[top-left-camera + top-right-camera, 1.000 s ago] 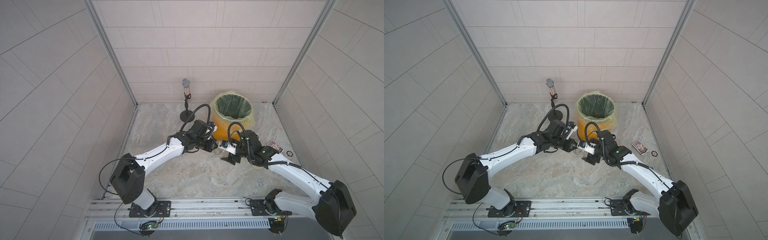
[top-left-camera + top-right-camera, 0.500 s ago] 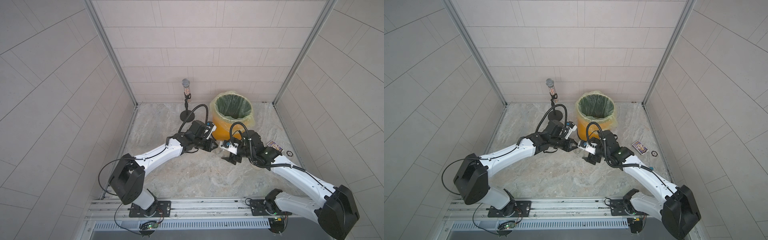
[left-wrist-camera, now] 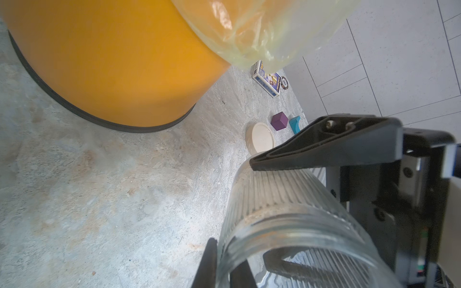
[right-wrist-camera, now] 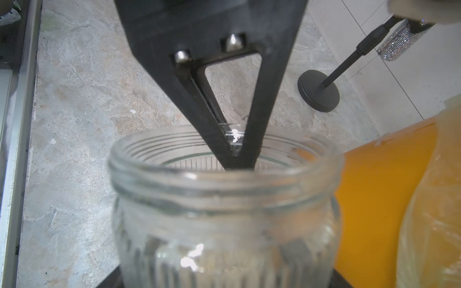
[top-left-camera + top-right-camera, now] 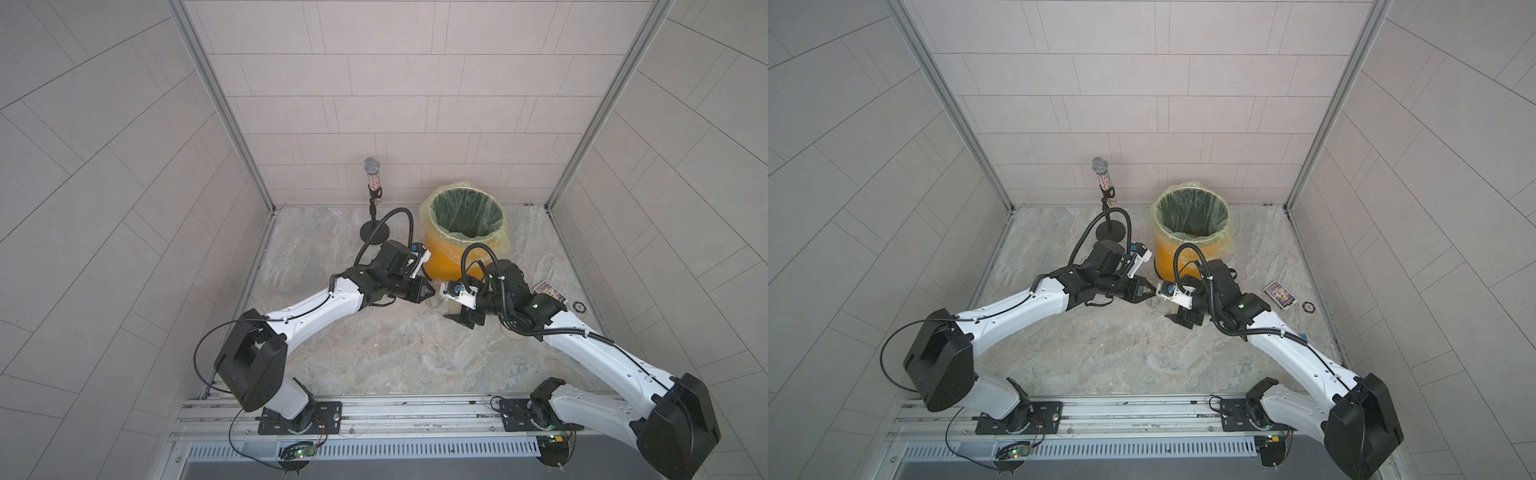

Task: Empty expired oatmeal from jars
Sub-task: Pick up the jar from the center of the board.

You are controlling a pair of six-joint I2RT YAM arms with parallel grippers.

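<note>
One jar in hand: the jar [image 3: 287, 199], clear ribbed glass with an open mouth, sits between the two grippers just in front of the orange bin [image 5: 442, 262], near the middle of the tabletop [image 5: 374, 353]. I cannot tell whether it rests on the tabletop or is lifted.
Lid: the cream lid [image 3: 260, 137] lies flat on the tabletop toward the right edge, well apart from the jar.
Contents: whether the glass holds any oatmeal, and how much, cannot be judged.
Left gripper [image 5: 426, 289]: closed on the jar's rim, with one finger inside the mouth and one outside.
Right gripper [image 5: 446, 305]: jaws wide and astride the ribbed body, one finger lying along the glass. Whether they press cannot be told.
Handling, judged: stiff, brittle and smooth, with a weight that depends on the contents. The ribs should give some bite.
Hold, judged: the rim pinch is narrow, so the jar could swivel. The ribbed body below the shoulder is the sounder place.
Risk, judged: a slip onto the hard tabletop could chip or break the glass.
</note>
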